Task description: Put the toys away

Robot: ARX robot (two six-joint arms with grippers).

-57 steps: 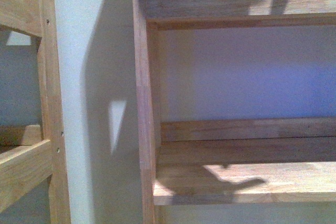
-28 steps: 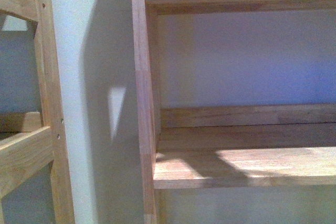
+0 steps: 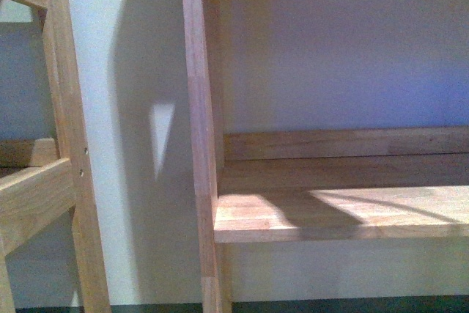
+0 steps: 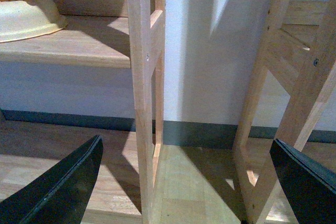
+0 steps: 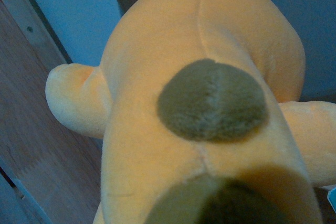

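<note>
The orange-yellow plush animal [image 5: 157, 103] fills the right wrist view, with an olive oval patch [image 5: 212, 100] on it and a rounded limb sticking out to one side. My right gripper is shut on the plush animal; its fingers are hidden behind the plush. In the left wrist view my left gripper [image 4: 191, 182] is open and empty, its two dark fingers [image 4: 63, 187] spread wide above the wooden floor. The front view shows a wooden shelf [image 3: 337, 214], with neither arm nor the plush in sight.
A shelf upright [image 3: 198, 137] and a second wooden frame [image 3: 66, 166] stand against a white wall. In the left wrist view a cream bowl [image 4: 26, 17] sits on a low shelf, and two uprights [image 4: 144, 98] rise from the floor.
The front view has shifted: the shelves sit higher in the picture now, and the hand-like shadow on the shelf board has gone.
</note>
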